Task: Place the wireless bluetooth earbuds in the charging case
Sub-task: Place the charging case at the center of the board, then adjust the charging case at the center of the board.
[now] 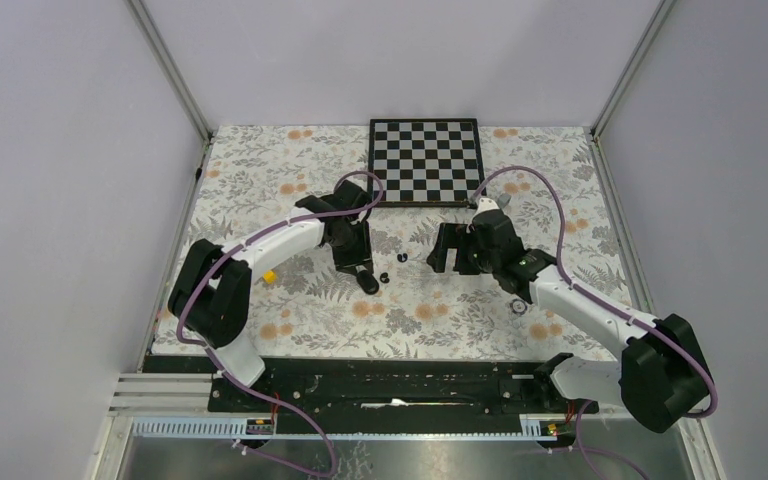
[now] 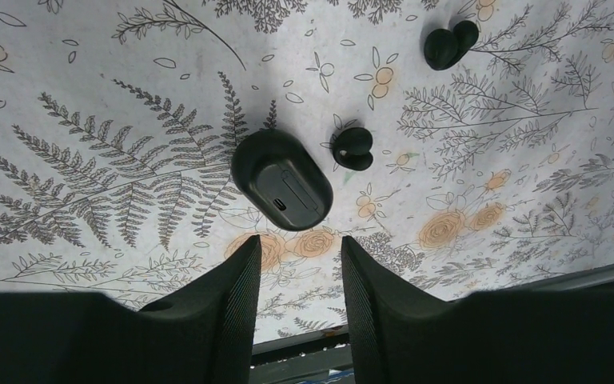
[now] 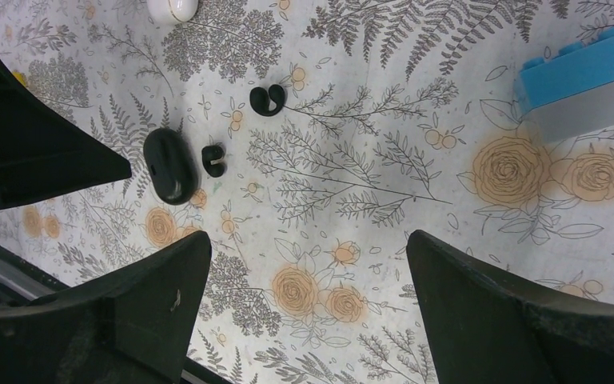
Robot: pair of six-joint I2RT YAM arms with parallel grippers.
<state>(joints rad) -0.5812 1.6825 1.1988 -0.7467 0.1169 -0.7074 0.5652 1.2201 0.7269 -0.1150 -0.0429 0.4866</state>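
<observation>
Flowery worktop [image 1: 290, 320] between plain grey walls, checkered board [image 1: 425, 160] at the back. On the left, left jaws a little way apart, holding nothing, low over the things. Just past their tips, black charging case [image 2: 281, 180]: smooth, bean-shaped, looking shut, long way slanting across the gap of the jaws. Just beside it, first black earbud [image 2: 352, 148], tiny and round. Farther right, second black earbud [image 2: 450, 44], well apart from the case. Then right jaws, wide and empty, farther off. Nearer to case and first black earbud: left jaws, but likely the right jaws' the next pick.
</observation>
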